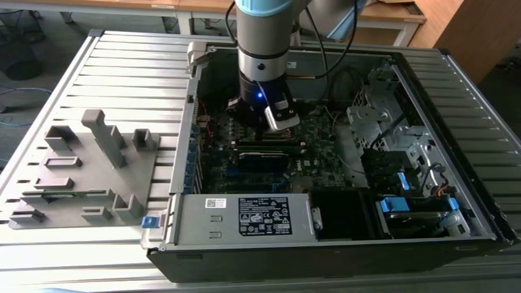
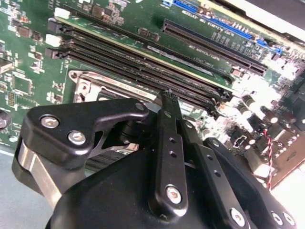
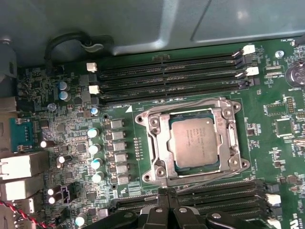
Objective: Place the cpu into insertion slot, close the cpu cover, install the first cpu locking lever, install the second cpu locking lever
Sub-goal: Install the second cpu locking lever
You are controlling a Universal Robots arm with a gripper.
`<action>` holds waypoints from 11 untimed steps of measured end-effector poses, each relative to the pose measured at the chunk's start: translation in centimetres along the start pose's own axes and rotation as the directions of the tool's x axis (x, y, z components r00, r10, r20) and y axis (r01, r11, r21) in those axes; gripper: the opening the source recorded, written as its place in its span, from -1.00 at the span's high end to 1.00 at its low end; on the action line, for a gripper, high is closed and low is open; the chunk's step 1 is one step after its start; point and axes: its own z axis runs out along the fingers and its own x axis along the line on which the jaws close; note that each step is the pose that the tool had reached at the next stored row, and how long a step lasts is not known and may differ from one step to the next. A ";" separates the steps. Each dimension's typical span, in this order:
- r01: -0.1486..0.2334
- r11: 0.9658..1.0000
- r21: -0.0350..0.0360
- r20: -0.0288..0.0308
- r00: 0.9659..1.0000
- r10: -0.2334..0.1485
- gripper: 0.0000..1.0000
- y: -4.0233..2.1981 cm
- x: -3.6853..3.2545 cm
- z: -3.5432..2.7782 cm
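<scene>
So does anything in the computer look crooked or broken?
Nothing stands out. In the first wrist view the cpu sits square in the insertion slot, framed evenly by the cpu cover, and the memory slots run straight. The gripper hangs just beside the socket.

A slatted grey metal table [image 1: 122, 67] is seen carrying everything. On it, toward the exterior view's right, an opened black computer case [image 1: 326, 250] is laid on its side. To the exterior view's left, just beside the case, a grey fixture block [image 1: 82, 177] with upright posts and recesses is set on the slats.
</scene>
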 end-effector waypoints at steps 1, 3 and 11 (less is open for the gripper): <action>0.000 1.000 0.000 0.000 1.000 0.000 0.80 -0.01 0.06 0.02; 0.000 1.000 0.000 0.000 1.000 0.000 0.80 -0.02 0.12 0.05; 0.000 1.000 -0.005 -0.001 1.000 0.000 0.80 -0.09 0.54 0.23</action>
